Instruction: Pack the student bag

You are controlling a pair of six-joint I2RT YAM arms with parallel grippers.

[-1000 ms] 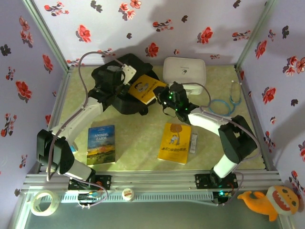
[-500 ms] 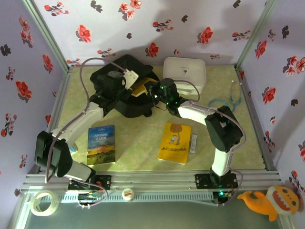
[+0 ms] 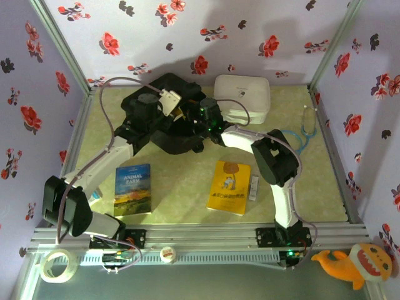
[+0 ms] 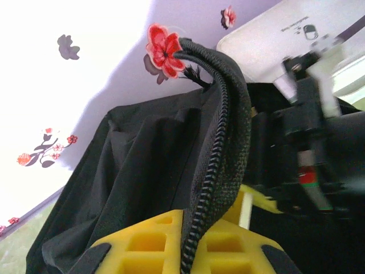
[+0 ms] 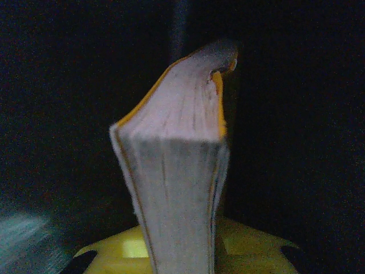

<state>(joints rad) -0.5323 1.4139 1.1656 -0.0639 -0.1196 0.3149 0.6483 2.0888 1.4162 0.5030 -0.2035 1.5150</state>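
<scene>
you're working in a staged robot test booth, lab-style: flower-print wall panels (image 3: 156,31) box in a small green tabletop (image 3: 181,184), and a bare aluminium rail (image 3: 206,236) runs along its front edge.

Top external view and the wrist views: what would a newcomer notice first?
The black student bag at the back, left of centre, its zipper edge pinched by the left end effector. The right end effector holds a yellow-covered book inside its dark opening. Animal Farm and another yellow book lie on the mat in front.
</scene>
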